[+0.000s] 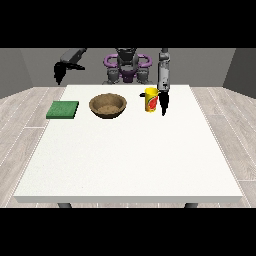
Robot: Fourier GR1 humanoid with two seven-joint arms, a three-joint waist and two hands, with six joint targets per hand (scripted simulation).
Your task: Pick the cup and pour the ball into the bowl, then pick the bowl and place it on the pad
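Round brown bowl point(107, 105); yellow cup point(151, 100) beside hand point(163, 102), finger state unclear.

White table point(125, 160) carries green pad point(63, 109), brown bowl point(107, 105), yellow cup point(151, 100).

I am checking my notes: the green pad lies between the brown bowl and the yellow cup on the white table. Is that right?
Not quite. In the front view the green pad lies at the view's left of the brown bowl; the bowl is between the pad and the yellow cup. All are on the white table.
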